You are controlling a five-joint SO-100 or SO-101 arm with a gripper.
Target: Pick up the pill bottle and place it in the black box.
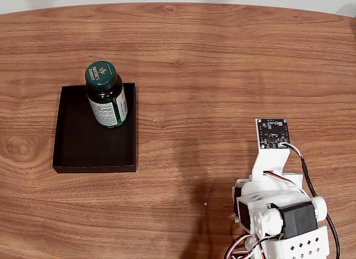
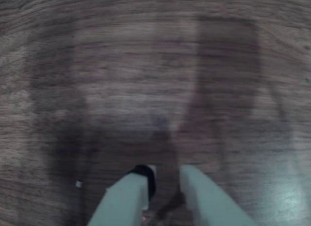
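Wood-grain table point(image 1: 222, 75) carries the box point(image 1: 78, 147) with the bottle point(image 1: 105, 94) upright at its far edge. Hand point(image 2: 163, 187) hangs empty, fingers slightly parted. A bump could tip the tall bottle.

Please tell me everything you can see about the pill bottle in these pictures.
In the fixed view, the pill bottle is small, of dark glass as it looks, with a dark green screw cap bearing pale printing and a white-and-green paper label round its body. The cap is on. The bottle stands upright inside the black box, in the far part of it, its base on the box floor. Nothing else touches it; the arm is folded away at the lower right of that view.
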